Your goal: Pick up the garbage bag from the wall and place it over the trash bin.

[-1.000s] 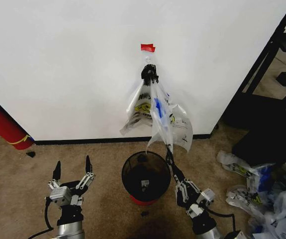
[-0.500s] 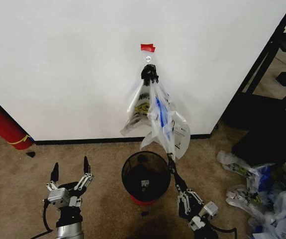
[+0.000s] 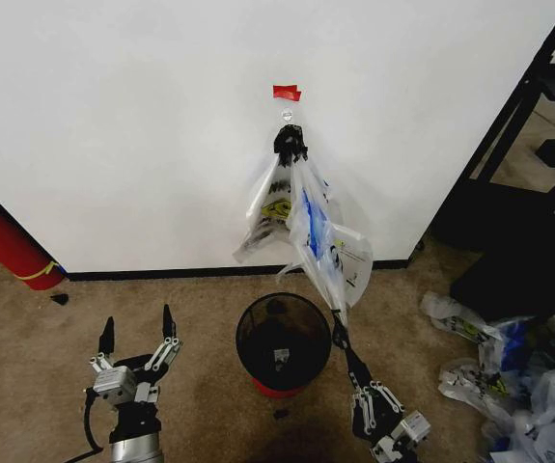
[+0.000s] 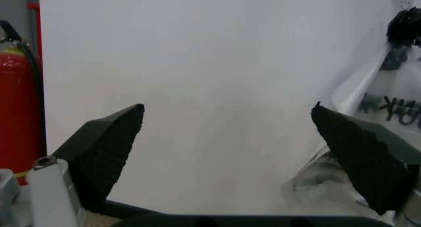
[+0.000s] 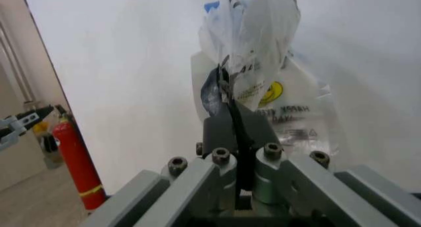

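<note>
From hook (image 3: pixel 287 116), garbage bag (image 3: pixel 318 241) down-right.

- Right claw (image 3: pixel 339 326), clamped on the lower corner of the garbage bag (image 3: pixel 318 239), has drawn back toward the robot, away from the wall.
- Bag now stretched longer and tauter above the claw, its lower flap pulled in.
- Left claw (image 3: pixel 137 333), fingers spread, has retreated slightly toward the robot.

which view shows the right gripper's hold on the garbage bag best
The right wrist view: the right gripper is shut on the garbage bag, seen close up. The head view shows the bag's full hang from the wall. The left wrist view catches just a bag edge.
</note>
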